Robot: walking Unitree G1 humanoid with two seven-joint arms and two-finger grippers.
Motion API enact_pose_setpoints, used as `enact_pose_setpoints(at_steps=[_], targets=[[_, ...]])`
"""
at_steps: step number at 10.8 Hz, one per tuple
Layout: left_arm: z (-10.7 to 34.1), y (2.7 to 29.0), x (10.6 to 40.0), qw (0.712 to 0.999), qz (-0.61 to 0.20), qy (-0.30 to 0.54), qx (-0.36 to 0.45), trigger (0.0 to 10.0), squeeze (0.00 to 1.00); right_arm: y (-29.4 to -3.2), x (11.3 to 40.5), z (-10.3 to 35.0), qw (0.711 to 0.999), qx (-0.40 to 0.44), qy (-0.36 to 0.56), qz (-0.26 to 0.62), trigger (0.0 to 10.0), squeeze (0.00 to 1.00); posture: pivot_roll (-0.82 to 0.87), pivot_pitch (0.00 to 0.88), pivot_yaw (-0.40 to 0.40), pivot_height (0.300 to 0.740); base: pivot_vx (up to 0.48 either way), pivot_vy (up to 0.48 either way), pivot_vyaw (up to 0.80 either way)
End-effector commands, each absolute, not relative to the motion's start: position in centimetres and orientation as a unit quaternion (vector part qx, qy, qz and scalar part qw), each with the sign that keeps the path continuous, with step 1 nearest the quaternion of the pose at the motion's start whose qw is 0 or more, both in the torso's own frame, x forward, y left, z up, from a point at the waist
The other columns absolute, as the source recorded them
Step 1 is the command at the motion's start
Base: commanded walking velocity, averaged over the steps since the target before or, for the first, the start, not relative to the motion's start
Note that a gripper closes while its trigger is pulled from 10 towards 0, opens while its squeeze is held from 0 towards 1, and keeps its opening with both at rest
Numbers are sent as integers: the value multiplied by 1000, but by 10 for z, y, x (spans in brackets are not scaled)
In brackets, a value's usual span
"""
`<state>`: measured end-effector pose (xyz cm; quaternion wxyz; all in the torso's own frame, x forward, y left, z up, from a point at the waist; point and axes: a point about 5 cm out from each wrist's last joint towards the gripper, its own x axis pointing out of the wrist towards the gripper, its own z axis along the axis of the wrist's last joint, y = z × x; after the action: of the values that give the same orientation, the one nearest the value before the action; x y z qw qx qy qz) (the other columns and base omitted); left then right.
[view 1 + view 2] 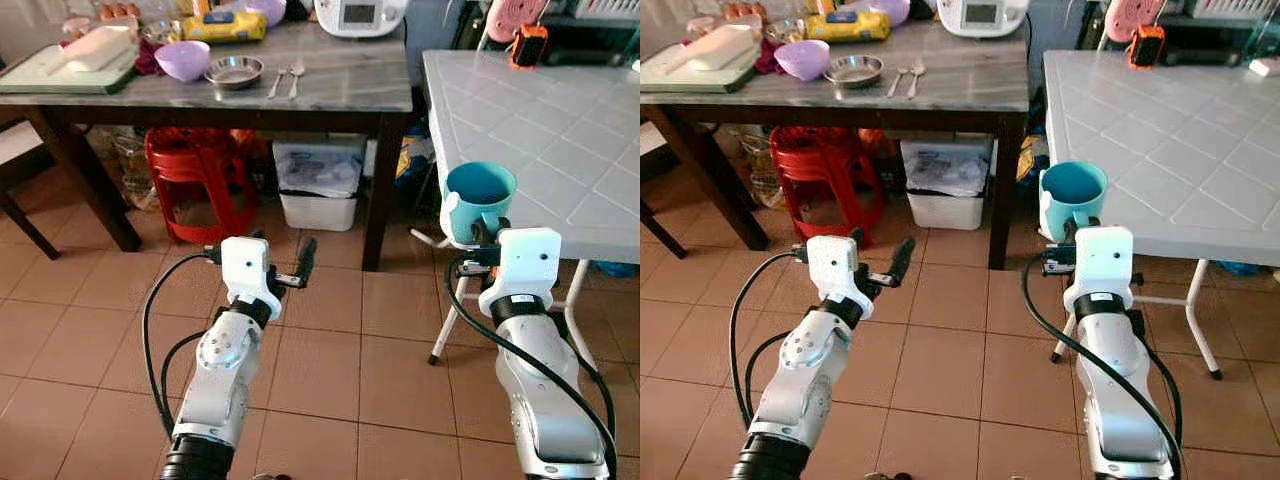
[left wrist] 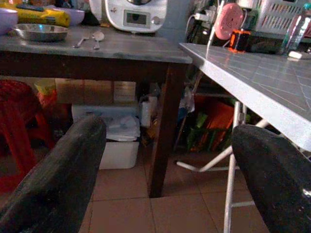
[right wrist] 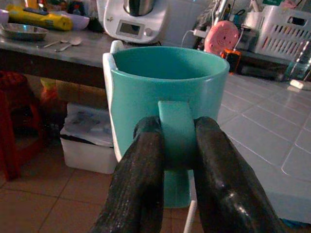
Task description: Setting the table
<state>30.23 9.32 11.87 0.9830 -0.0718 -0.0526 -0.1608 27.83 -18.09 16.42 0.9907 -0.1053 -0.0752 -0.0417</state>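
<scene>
The right hand (image 3: 175,145) is clamped on the handle of the teal mug (image 1: 478,200), holding it upright at the near corner of the white tiled desk (image 1: 560,120), at 1 o'clock. The left hand (image 1: 285,275), at 11 o'clock, is spread wide and holds nothing. Recommended procedure: keep the mug level, raise it clear of the desk edge, then lower it onto the tiles before releasing. Farther off, at 11 o'clock, the dark desk (image 1: 340,85) carries a purple bowl (image 1: 183,60), a steel dish (image 1: 235,71) and spoons (image 1: 285,80).

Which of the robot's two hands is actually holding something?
The right hand: its black fingers pinch the handle of a teal mug by the white table's edge. The left hand is open and empty.
</scene>
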Motion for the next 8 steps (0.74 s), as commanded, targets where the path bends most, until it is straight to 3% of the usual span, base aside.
enact_pose_setpoints(at_steps=[1, 5, 8], targets=[[121, 92, 303, 981, -164, -56, -81, 10000, 0, -182, 279, 167, 990, -108, -84, -45, 10000, 0, -176, 89, 48, 740, 0, 0, 0], [124, 90, 300, 977, -184, -67, -80, 10000, 0, -184, 278, 167, 990, -110, -82, -44, 10000, 0, -177, 94, 45, 740, 0, 0, 0], [123, 89, 299, 975, -193, -69, -83, 10000, 0, -185, 278, 167, 989, -113, -82, -43, 10000, 0, -184, 88, 39, 740, 334, 0, 0]])
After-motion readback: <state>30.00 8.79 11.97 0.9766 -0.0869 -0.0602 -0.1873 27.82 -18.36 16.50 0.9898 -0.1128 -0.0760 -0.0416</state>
